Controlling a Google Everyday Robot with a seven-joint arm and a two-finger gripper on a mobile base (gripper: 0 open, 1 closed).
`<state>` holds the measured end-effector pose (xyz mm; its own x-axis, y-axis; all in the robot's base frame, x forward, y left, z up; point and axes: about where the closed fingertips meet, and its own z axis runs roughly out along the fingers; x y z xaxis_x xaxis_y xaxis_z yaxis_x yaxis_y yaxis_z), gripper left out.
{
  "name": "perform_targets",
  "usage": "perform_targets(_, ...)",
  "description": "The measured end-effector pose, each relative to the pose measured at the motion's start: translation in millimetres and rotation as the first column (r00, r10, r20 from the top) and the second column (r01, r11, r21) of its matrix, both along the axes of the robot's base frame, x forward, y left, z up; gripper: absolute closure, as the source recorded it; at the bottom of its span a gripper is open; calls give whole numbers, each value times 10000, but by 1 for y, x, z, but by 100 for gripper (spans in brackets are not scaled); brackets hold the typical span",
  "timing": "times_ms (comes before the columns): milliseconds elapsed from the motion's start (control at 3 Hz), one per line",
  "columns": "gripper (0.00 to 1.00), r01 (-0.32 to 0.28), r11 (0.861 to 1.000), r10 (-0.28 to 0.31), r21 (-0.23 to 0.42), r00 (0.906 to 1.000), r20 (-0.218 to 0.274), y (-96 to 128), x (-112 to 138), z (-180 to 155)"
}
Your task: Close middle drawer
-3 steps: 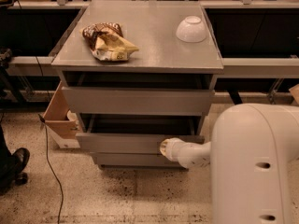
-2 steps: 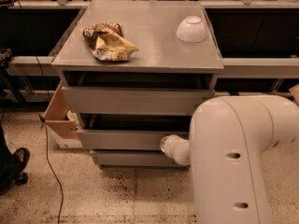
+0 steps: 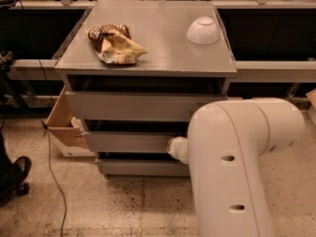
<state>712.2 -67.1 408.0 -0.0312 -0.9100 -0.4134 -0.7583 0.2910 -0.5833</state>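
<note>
middle drawer (image 3: 131,142) lies at 6 o'clock below the counter (image 3: 163,48), apparently slightly out, long axis 9 to 3 o'clock. the hand (image 3: 176,149) meets its front near the 3 o'clock end; hand state cannot be told. closing push should run toward 12 o'clock.

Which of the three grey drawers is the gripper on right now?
The middle drawer, second of the three: the gripper meets its front, right of centre. The top drawer sits above it, the lowest drawer below.
</note>
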Motion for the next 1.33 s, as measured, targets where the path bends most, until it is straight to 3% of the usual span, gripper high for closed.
perform_targets(333,100,-86,9993,94,368,9997,-227,-4,-7,3)
perform_targets(667,100,-595,9912,619,1183,9979,-166,-6,-3,36)
perform_targets(1000,100,-1786,9787,1819,1009,9830,-244,-20,-33,42)
perform_targets(1333,100,-2514,9513,2716,1785,9572,-996,-17,-103,57)
